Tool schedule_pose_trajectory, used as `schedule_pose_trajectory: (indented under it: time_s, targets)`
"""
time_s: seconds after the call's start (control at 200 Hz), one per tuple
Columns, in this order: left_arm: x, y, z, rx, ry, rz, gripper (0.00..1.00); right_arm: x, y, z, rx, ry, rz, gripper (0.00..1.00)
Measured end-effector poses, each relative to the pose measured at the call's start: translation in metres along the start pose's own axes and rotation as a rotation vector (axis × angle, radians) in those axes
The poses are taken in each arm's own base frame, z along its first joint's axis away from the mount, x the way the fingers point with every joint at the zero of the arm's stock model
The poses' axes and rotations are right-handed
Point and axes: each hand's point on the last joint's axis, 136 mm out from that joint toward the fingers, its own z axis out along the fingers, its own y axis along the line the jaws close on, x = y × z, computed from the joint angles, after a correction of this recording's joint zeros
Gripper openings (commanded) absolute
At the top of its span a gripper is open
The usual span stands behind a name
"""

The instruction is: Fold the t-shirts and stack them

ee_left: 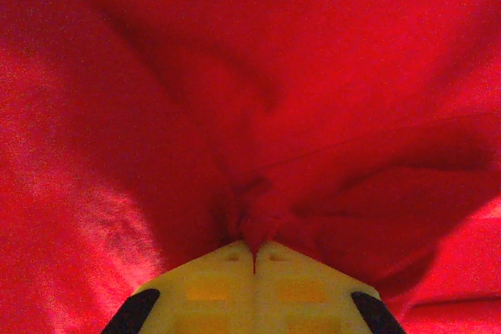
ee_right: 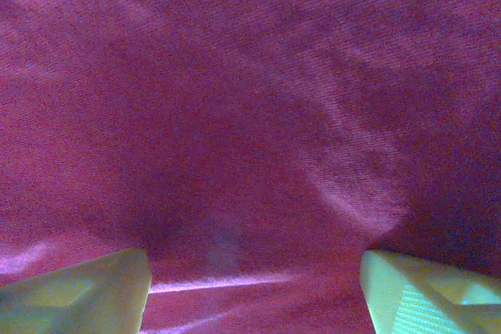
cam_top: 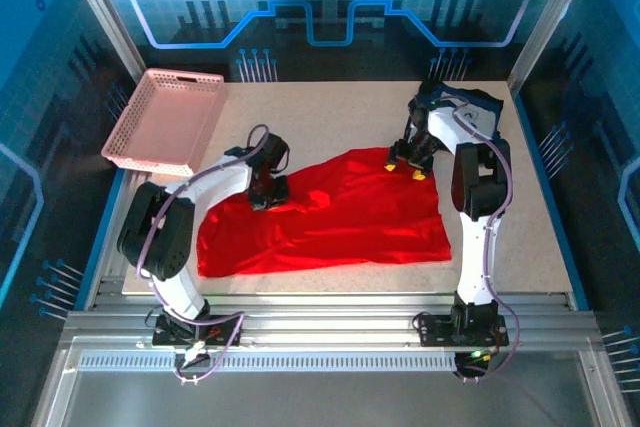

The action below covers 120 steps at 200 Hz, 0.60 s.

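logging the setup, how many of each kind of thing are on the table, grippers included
red t-shirt: 1
pink basket: 1
pile of dark blue and grey clothing: 1
grippers: 2 (left gripper, right gripper)
total: 5

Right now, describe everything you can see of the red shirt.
The red shirt is soft, bright red cloth, plain on the side that shows. It lies spread wide on the table, mostly flat, with shallow wrinkles and a rumpled far edge. The left gripper is shut on a small pinch of it near the far left corner, and folds run out from the pinch. The right gripper stands open over its far right edge.
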Motion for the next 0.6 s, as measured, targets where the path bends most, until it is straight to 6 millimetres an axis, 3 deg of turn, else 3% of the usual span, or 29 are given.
schedule_pose_trajectory:
  time_s: [0.1, 0.175, 0.315, 0.44, 0.6]
  targets:
    - [0.012, 0.016, -0.004, -0.035, -0.018, -0.040, 0.08, 0.000, 0.000, 0.000, 0.001, 0.002, 0.000, 0.74]
    - [0.018, 0.021, -0.007, -0.037, -0.029, -0.058, 0.17, 0.000, 0.000, 0.000, 0.003, 0.006, -0.002, 0.74]
    - [0.034, 0.014, -0.007, -0.008, -0.038, -0.029, 0.55, 0.000, 0.000, 0.000, 0.004, 0.009, -0.006, 0.74]
    - [0.043, 0.009, -0.013, 0.054, -0.069, -0.022, 0.67, 0.000, 0.000, 0.000, 0.004, 0.010, -0.006, 0.74]
    - [0.027, 0.001, -0.041, 0.136, -0.181, -0.040, 0.74, 0.000, 0.000, 0.000, 0.004, 0.010, -0.009, 0.74]
